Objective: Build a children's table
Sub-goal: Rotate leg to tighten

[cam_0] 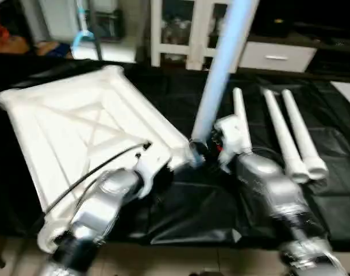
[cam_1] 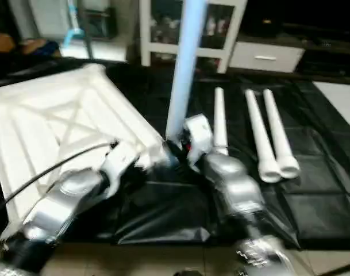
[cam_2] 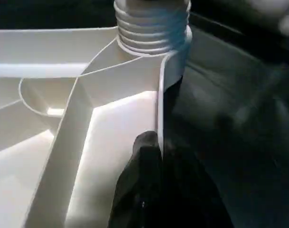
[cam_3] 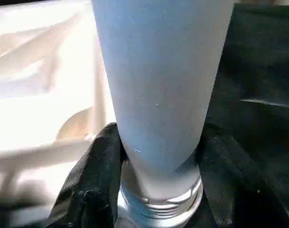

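The long tapered white plastic tube leg (cam_0: 223, 63) stood nearly upright with its threaded end at the round corner socket (cam_2: 151, 26) of the white square plastic table top (cam_0: 77, 126), which lay ribbed side up on the black-covered desk (cam_0: 180, 213). The right gripper (cam_3: 156, 156) had its jaws closed around the leg's thick base, just above the threads. The left gripper (cam_2: 153, 190) had its jaws pinched shut on the thin rim wall of the top, right beside that same socket.

My read: hollow plastic, so light and stiff, but smooth and slippery. The taper means the grip could slide toward the thin end, so low on the fat end seemed the right place to hold, where twisting gets the most bite. The top looked rigid thanks to the X ribs; the rim is a fair pinch spot, though a thin one.

Beyond the right jaws, three more white tube legs (cam_0: 287, 135) lay side by side on the desk. Farther back stood a white glass-door cabinet (cam_0: 183, 31).
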